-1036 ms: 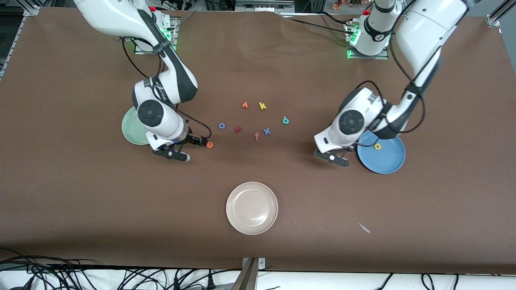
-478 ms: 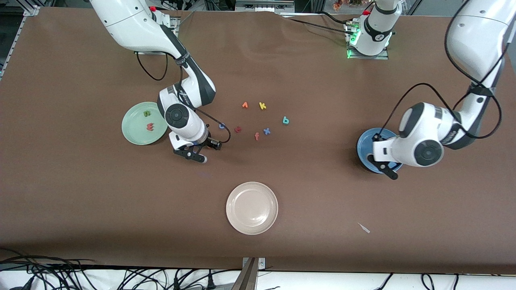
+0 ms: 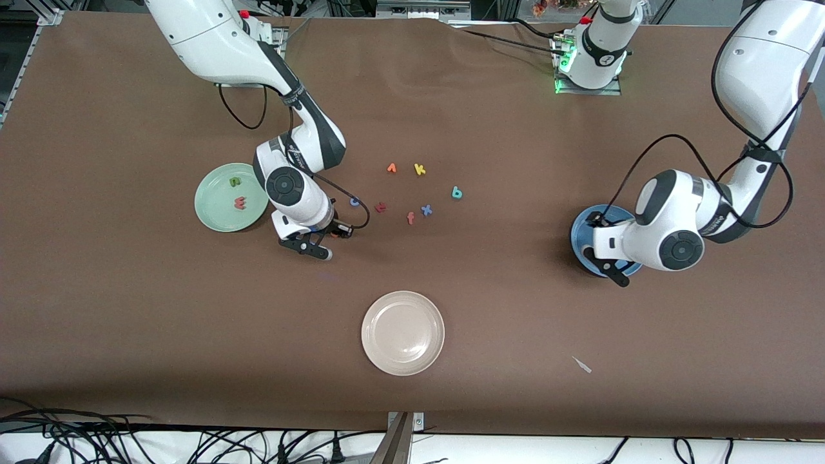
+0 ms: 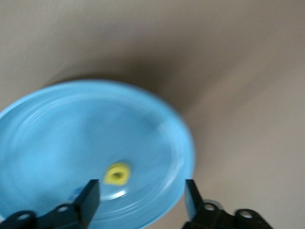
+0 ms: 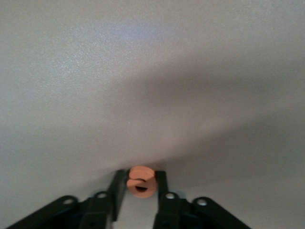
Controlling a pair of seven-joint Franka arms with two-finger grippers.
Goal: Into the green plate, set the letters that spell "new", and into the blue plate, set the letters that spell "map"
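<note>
The orange "e" (image 5: 141, 182) sits on the brown table between the fingers of my right gripper (image 5: 141, 185), which is closing on it, between the green plate and the loose letters. The green plate (image 3: 216, 216) holds the green "n" (image 3: 236, 182) and the pinkish-red "w" (image 3: 240, 203). My left gripper (image 4: 141, 193) hangs open over the blue plate (image 4: 57, 129), and nothing is between its fingers. The yellow "p" (image 4: 117, 173) lies in that plate. The teal "a" (image 3: 456, 192) rests on the table among the loose letters.
Loose letters lie mid-table: orange "v" (image 3: 391, 168), yellow "k" (image 3: 419, 169), dark red "t" (image 3: 381, 207), orange "f" (image 3: 410, 218), blue "x" (image 3: 426, 209), blue "o" (image 3: 354, 202). A cream-white plate (image 3: 403, 333) sits nearer the front camera. A small white scrap (image 3: 582, 365) lies near it.
My right gripper is closing on the orange "e". The left arm swung from beside the blue plate to over it, and its gripper opened.
</note>
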